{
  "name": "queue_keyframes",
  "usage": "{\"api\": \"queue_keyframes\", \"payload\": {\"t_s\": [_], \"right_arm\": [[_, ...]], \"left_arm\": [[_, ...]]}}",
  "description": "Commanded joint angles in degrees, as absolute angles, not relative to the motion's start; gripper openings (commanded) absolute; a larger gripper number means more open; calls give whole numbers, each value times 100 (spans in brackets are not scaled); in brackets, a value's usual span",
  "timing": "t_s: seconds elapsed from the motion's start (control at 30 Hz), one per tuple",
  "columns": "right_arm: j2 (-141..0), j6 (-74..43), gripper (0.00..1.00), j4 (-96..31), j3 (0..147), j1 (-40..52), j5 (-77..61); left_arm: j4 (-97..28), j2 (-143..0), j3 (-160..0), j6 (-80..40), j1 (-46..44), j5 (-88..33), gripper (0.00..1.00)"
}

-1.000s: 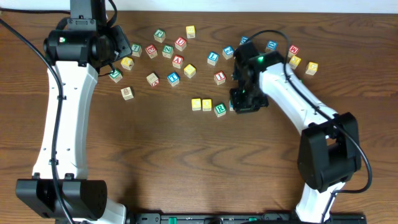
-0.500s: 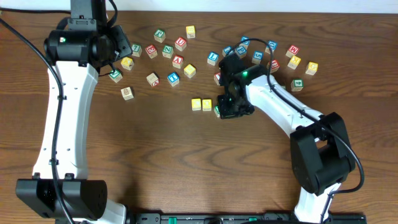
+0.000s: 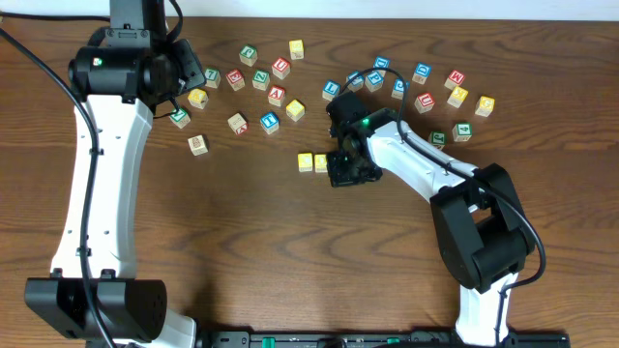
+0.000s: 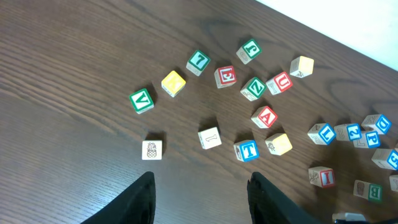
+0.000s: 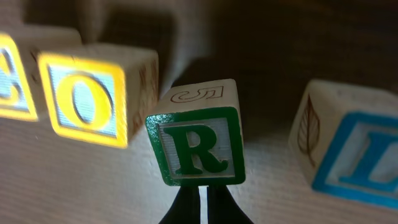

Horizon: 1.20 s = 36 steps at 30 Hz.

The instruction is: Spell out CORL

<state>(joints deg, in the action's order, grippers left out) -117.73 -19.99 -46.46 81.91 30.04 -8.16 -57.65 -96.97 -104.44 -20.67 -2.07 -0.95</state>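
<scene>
Black left gripper [image 4: 200, 186], jaws part open, empty, hangs well left of green-R wooden cube [image 5: 198, 149]; yellow C cube [image 5: 9, 78], yellow O cube [image 5: 87, 99] just left, blue-L cube [image 5: 357, 155] right; right gripper [image 5: 202, 208], jaws closed, empty, seemingly aligning R.

R on green-framed cube [image 5: 196, 149], O on yellow-framed cube [image 5: 84, 99], L on blue-framed cube [image 5: 364, 158]

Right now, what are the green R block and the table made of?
The R block looks like pale bare wood: fine grain lines cross its face, and the green letter seems painted on. The table looks like dark wood or wood-look laminate: long grain streaks, slight sheen.
</scene>
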Motion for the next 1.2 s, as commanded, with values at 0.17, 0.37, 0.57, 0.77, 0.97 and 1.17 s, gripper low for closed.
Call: {"api": "queue_keyframes", "payload": {"t_s": [0.17, 0.37, 0.57, 0.77, 0.97, 1.17], "right_arm": [[-11804, -2143, 1, -4434, 8169, 3044, -812], [-11804, -2139, 1, -4241, 8169, 3055, -961], [-11802, -2060, 1, -4202, 8171, 3087, -1033], [-11487, -2010, 1, -4624, 8361, 2989, -1122], [-10790, -2233, 1, -5094, 8429, 2596, -294], [-10827, -2377, 1, -5343, 8420, 2073, -21]], "left_arm": [[-5769, -9741, -10442, -1953, -189, -45, 47], [-5769, -9741, -10442, -1953, -189, -45, 47], [-5769, -9741, -10440, -1953, -189, -45, 47], [-5769, -9741, -10438, -1953, -189, -45, 47], [-5782, -9741, -10436, -1953, -189, -45, 47], [-5782, -9741, -10436, -1953, -189, -45, 47]]}}
